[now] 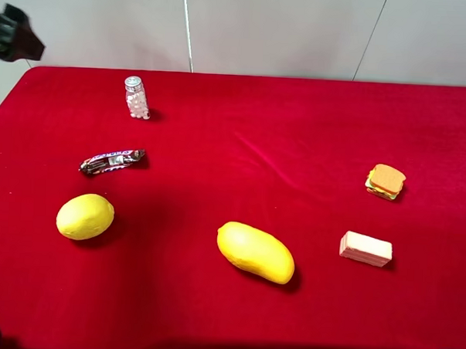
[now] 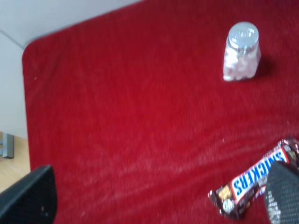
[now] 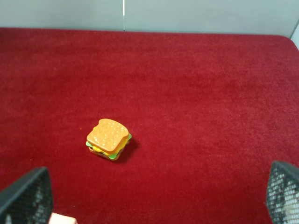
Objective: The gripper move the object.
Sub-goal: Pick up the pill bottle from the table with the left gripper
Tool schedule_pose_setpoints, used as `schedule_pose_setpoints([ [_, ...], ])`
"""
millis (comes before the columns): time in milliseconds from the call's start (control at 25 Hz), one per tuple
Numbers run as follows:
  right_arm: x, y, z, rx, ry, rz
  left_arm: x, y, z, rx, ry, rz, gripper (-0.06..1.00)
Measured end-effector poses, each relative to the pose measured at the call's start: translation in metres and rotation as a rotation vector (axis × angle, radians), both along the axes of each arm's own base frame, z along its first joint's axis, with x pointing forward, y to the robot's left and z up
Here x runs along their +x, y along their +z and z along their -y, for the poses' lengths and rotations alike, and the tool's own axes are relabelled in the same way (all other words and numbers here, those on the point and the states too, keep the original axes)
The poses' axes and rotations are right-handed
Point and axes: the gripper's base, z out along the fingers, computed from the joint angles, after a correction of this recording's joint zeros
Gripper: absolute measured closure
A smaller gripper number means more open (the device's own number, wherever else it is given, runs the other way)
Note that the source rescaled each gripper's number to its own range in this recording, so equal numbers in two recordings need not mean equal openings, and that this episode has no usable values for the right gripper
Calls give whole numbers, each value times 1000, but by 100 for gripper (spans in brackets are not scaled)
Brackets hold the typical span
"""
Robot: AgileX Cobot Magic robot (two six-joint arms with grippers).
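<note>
The small clear bottle (image 1: 136, 98) of white-pink pellets with a silver cap stands upright at the far left of the red table (image 1: 242, 144). In the left wrist view the bottle (image 2: 242, 52) is well ahead of my left gripper (image 2: 159, 198). That gripper is open and empty, with black fingertips (image 2: 30, 196) wide apart above the cloth. My right gripper (image 3: 154, 196) is open and empty too, over the right side of the table. In the high view my left gripper's black fingers show at the upper left edge; my right gripper's jaws don't show there.
A dark candy-bar wrapper (image 1: 112, 161) lies in front of the bottle and shows near one left fingertip (image 2: 254, 179). A yellow lemon (image 1: 85, 216) and a yellow mango (image 1: 255, 251) sit nearer the front. A toy sandwich (image 1: 385, 181) (image 3: 108, 139) and a pink wafer block (image 1: 366, 248) are on the right.
</note>
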Motion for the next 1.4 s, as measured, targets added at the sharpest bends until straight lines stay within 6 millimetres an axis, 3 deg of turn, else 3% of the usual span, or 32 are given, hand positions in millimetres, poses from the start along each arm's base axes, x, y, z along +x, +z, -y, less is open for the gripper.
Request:
schedule_pose_setpoints([
  [320, 0, 0, 0, 0, 0, 0, 60, -26, 13, -6, -26, -18, 16],
  [640, 0, 0, 0, 0, 0, 0, 98, -59, 33, -21, -86, -2, 16],
  [1080, 0, 0, 0, 0, 0, 0, 131, -110, 58, -33, -149, -27, 16],
  [1400, 0, 0, 0, 0, 0, 0, 139, -140, 70, -44, -182, -33, 16],
])
